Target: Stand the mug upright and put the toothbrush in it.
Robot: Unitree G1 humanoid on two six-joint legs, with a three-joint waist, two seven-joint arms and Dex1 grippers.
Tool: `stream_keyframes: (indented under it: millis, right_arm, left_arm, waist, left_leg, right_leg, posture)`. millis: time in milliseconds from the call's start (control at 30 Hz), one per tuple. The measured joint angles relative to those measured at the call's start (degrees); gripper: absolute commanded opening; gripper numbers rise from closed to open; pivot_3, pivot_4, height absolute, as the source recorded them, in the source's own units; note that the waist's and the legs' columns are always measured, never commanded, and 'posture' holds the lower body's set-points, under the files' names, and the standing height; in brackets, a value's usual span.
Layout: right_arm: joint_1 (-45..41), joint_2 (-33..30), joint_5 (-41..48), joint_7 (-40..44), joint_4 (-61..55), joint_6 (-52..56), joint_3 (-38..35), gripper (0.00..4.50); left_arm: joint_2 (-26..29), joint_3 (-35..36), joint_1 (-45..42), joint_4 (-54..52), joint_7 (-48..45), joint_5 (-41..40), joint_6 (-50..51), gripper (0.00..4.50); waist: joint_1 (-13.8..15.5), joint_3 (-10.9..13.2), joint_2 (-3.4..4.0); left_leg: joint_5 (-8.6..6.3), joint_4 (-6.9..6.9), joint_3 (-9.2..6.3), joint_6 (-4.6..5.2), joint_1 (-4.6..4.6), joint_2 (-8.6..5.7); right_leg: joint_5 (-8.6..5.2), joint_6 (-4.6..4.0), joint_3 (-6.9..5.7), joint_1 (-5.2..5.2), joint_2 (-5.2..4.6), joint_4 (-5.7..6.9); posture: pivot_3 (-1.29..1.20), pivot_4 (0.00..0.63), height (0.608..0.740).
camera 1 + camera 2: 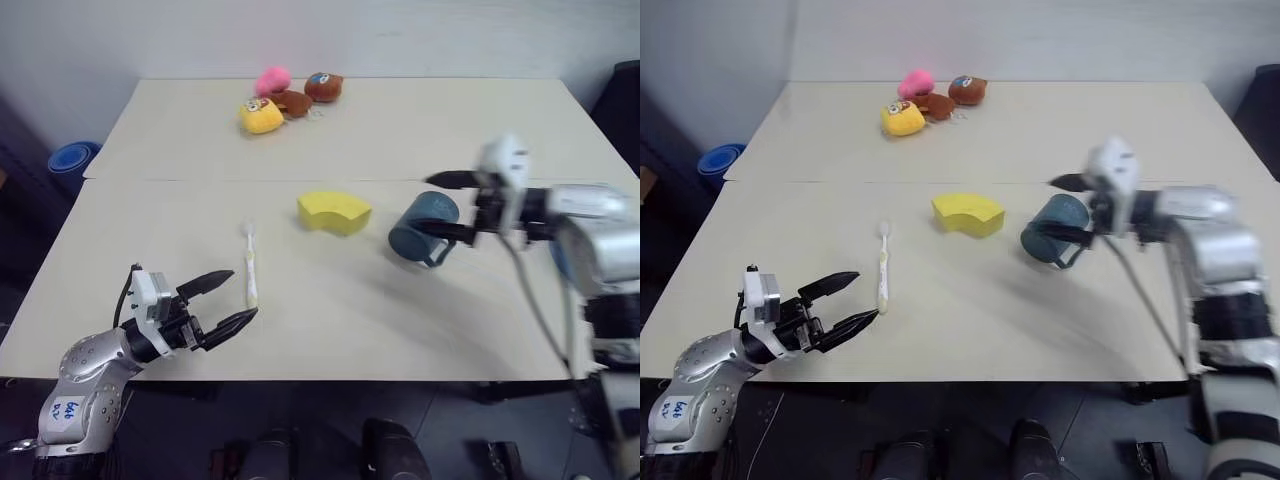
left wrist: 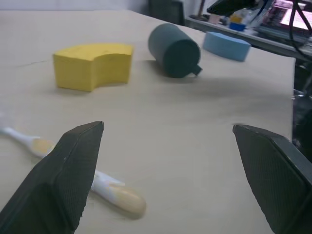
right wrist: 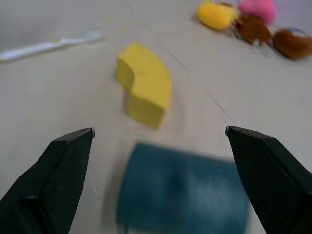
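**Right gripper open at the lying mug, left gripper waiting by the toothbrush**

The right gripper (image 1: 452, 206) has its two fingers spread wide, one above and one below the rim end of the mug (image 1: 422, 228); it holds nothing yet. The mug lies on its side on the table (image 1: 330, 330), just beside the yellow foam block (image 1: 334, 212), handle toward the table surface. The right forearm reaches in almost level from the mug's right side, wrist angled slightly down.

The left gripper (image 1: 222, 300) is also parted and empty, pointing level toward the toothbrush (image 1: 250, 262), its fingertips near the handle end. The toothbrush lies flat, well apart from the mug on the other side of the yellow block.

Risks, as I judge them: the mug is round and free to roll, so a finger brushing it before both close could push it off toward the yellow block. A grip across the rim alone may slip as the mug is tipped upright. The slim toothbrush lies flush on the table and could skid away from the left fingers.
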Motion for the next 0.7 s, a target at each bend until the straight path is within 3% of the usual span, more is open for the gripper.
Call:
stream_keyframes:
  millis: [133, 300, 467, 667, 700]
  right_arm:
    - [-8.3, 8.1, -6.4, -4.9, 9.8, 0.9, 6.0, 4.49]
    - [-18.0, 18.0, -13.5, -9.4, 31.3, -3.7, 9.8, 4.49]
    - [-23.6, 22.7, -18.8, -9.3, 46.9, -6.2, 11.8, 4.49]
    - [-25.2, 23.7, -19.3, -6.2, 50.9, -10.4, 9.4, 2.6]
    - [-25.1, 23.1, -18.9, -5.1, 50.1, -11.0, 8.7, 2.46]
  left_arm:
    - [-0.3, 0.3, -0.6, 0.2, 2.0, 0.3, 0.0, 4.5]
    - [-0.4, 0.2, -0.5, -0.3, 3.3, 0.3, 0.5, 4.5]
    - [-0.4, -0.1, -0.8, -1.7, 4.4, 0.3, 1.5, 4.5]
    - [-0.4, -0.1, -1.0, -2.6, 4.8, 0.2, 1.8, 4.5]
    - [-0.4, -0.1, -1.0, -2.6, 4.8, 0.2, 1.8, 4.5]
  waist:
    - [0.6, 0.0, -0.01]
    - [-0.5, 0.0, -0.01]
    - [-1.1, 0.0, -0.01]
    - [-1.7, 0.0, -0.01]
    - [-1.8, 0.0, -0.01]
  left_leg:
    - [-0.01, 0.05, -0.31, 0.01, -0.14, -0.16]
    - [0.0, 0.01, -0.4, 0.0, -0.17, -0.19]
    - [0.0, 0.0, -0.45, -0.01, -0.15, -0.15]
    - [0.01, 0.0, -0.49, -0.01, -0.15, -0.15]
    - [0.01, 0.0, -0.5, -0.01, -0.15, -0.15]
  right_leg:
    - [0.0, 0.0, -0.21, -0.04, -0.08, 0.11]
    - [0.0, 0.0, -0.34, -0.02, -0.1, 0.15]
    - [0.0, -0.01, -0.37, -0.02, -0.08, 0.2]
    - [0.0, 0.0, -0.38, -0.02, -0.08, 0.22]
    - [0.0, 0.0, -0.38, -0.02, -0.08, 0.22]
  posture:
    - [0.0, 0.15, 0.74]
    - [0.0, 0.15, 0.74]
    - [0.0, 0.15, 0.74]
    - [0.0, 0.15, 0.74]
    - [0.0, 0.15, 0.74]
